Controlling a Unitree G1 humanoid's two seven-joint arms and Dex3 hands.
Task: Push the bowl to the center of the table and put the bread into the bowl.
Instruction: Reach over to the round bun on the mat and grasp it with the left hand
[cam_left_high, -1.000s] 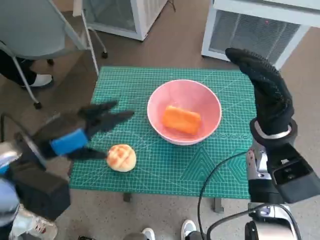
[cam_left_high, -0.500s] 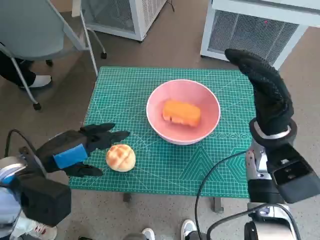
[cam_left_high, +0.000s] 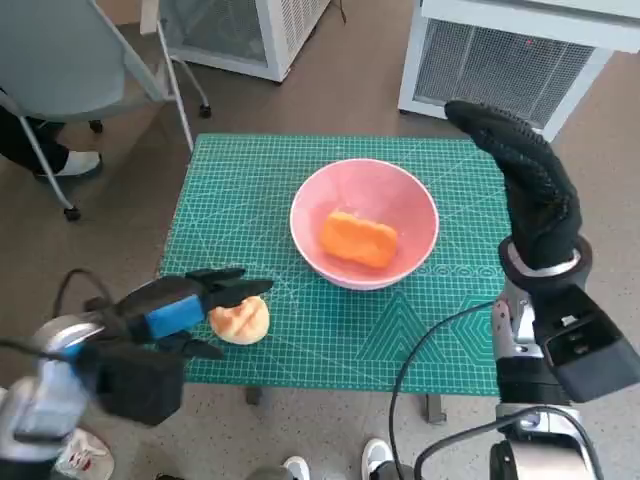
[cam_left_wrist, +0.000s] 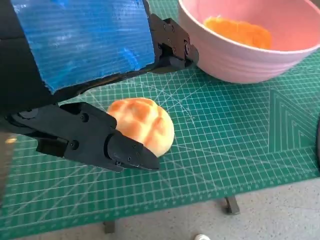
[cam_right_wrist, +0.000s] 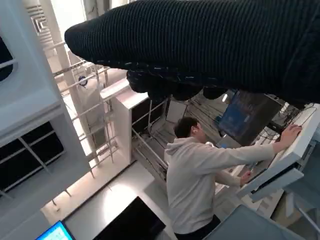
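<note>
Just beside the bun (cam_left_wrist: 142, 125), the left hand (cam_left_high: 185, 305) hovers with fingers spread, holding nothing.

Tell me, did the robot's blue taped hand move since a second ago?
Yes. The left hand has dropped toward the table's near edge and now sits around the round bun, farther from the pink bowl, which stayed put.

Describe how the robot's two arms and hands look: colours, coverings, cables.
The left robot hand is black hard plastic with blocky fingers and a patch of blue tape across its back. The right robot hand wears a black knitted glove above a silvery wrist ring. Its pale forearm carries a black box, and black cables loop beside it.
</note>
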